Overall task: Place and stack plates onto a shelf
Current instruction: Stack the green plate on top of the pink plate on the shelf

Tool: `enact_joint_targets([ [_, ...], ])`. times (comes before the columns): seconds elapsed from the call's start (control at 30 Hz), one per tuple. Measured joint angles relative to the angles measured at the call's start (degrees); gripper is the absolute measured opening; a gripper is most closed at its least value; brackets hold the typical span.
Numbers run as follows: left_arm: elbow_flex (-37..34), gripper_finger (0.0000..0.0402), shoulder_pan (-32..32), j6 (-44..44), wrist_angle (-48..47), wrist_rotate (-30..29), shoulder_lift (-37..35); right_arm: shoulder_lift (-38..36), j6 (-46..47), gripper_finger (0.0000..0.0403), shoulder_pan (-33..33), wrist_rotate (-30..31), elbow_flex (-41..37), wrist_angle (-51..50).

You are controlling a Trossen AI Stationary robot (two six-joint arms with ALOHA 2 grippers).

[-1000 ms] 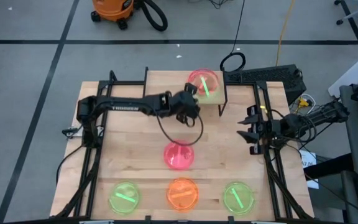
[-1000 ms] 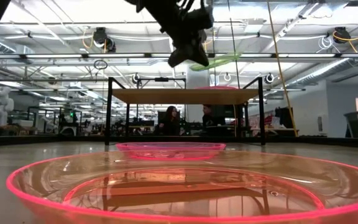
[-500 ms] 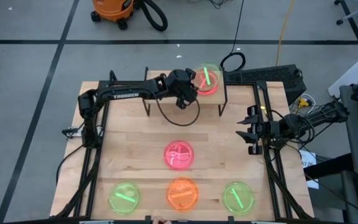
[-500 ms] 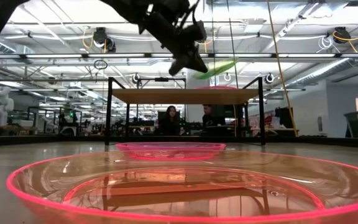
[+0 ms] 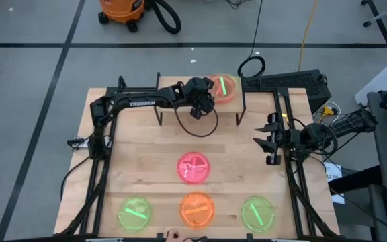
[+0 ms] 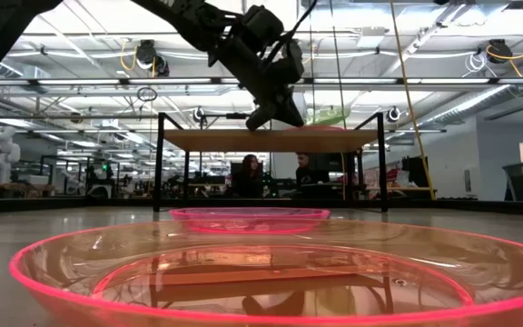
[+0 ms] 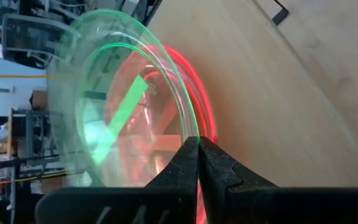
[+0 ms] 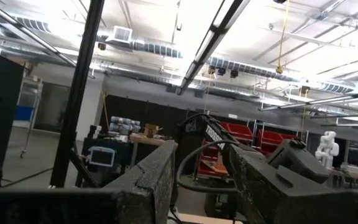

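My left gripper (image 5: 205,101) reaches over the light-wood shelf (image 5: 177,94) and is shut on a green plate (image 5: 224,85). That plate hangs just above a pink plate (image 5: 232,98) lying flat on the shelf's right part. In the left wrist view the green plate (image 7: 114,106) stands tilted over the pink one (image 7: 199,109). The low view shows the left gripper (image 6: 275,107) just above the shelf top (image 6: 225,139). My right gripper (image 5: 269,141) waits open at the table's right edge. My left gripper pinches the green plate's near rim (image 7: 190,134) between its two fingers, coming slanting down from the table's left and near side. The plate is tilted, its far side (image 6: 332,116) raised over the pink plate. Whether the two plates touch cannot be told.
A pink plate (image 5: 193,167) lies mid-table. Along the near edge sit a green plate (image 5: 134,213), an orange plate (image 5: 197,208) and another green plate (image 5: 256,213). The shelf's black legs (image 6: 159,163) stand at the far side. Bare wood lies between the shelf and the middle pink plate.
My left gripper has carried the green plate toward the table's far edge, over the shelf, and then down. The plate has come from well above the shelf to just over the pink plate there and tilts less. The gripper has stayed shut on it.
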Motion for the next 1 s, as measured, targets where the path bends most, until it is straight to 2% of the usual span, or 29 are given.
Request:
enact_joint_targets([
  [0.4, 0.0, 0.0053, -0.1, -0.7, 0.9, -3.8, 0.0, 0.0, 0.1, 0.0137, 0.0, -0.1, 0.0, 0.0],
  [1.0, 0.0, 0.0056, -0.4, -0.9, -0.8, -8.1, -0.7, 0.0, 0.8, 0.0137, 0.0, -0.1, 0.0, -1.5],
])
